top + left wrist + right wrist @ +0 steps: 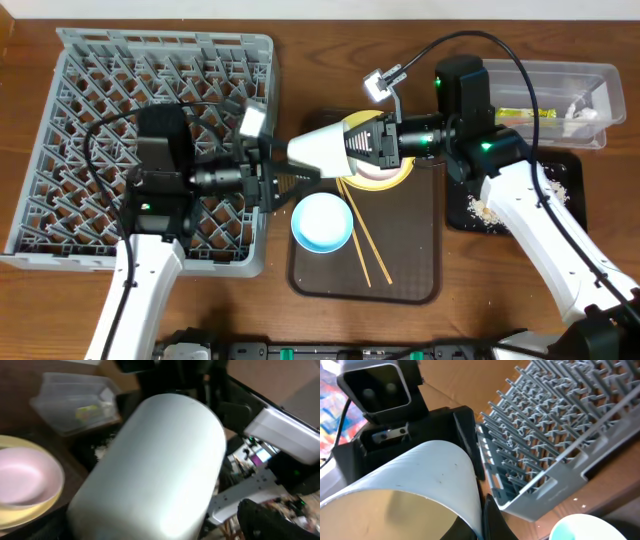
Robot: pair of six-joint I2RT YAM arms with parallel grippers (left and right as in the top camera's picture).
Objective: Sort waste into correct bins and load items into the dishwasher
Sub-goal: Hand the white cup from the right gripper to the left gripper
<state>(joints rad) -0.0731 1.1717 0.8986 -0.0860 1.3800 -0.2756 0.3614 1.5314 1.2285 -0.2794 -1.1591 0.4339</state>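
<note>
A white cup [318,146] hangs on its side above the gap between the grey dish rack [150,40] and the brown serving tray. My right gripper [352,146] is shut on its rim; the right wrist view shows a finger [487,520] against the cup wall [420,470]. My left gripper [280,178] is at the cup's base, fingers spread to either side; the cup [155,470] fills the left wrist view. The yellow plate [402,180] holds a pale bowl [25,480]. The light blue bowl [322,222] and chopsticks [362,240] lie on the serving tray.
The dark brown serving tray [400,275] sits at centre. The clear tub [600,72] at the back right holds the green-and-yellow wrapper [525,113] and a white scrap [580,108]. The black tray [562,205] holds beige crumbs [480,210].
</note>
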